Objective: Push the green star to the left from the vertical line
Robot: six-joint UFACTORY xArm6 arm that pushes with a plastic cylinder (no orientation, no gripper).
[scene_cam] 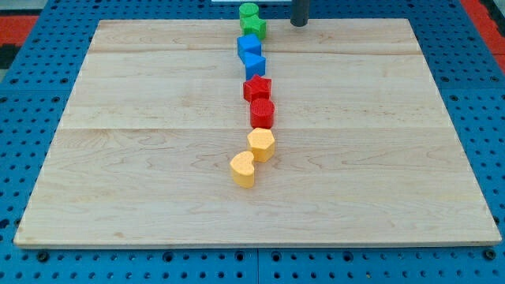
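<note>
Several blocks form a rough vertical line down the middle of the wooden board (142,95). At the view's top are two green blocks: a rounded one (248,11) at the board's edge and, touching it just below, one that looks like the green star (256,30). My tip (299,24) is at the top edge of the board, to the right of the green star and a short gap away from it, touching no block.
Below the green blocks come a blue cube (248,46), a second blue block (255,65), a red star (257,87), a red rounded block (262,113), a yellow hexagon (261,144) and a yellow heart (243,169). A blue pegboard (31,71) surrounds the board.
</note>
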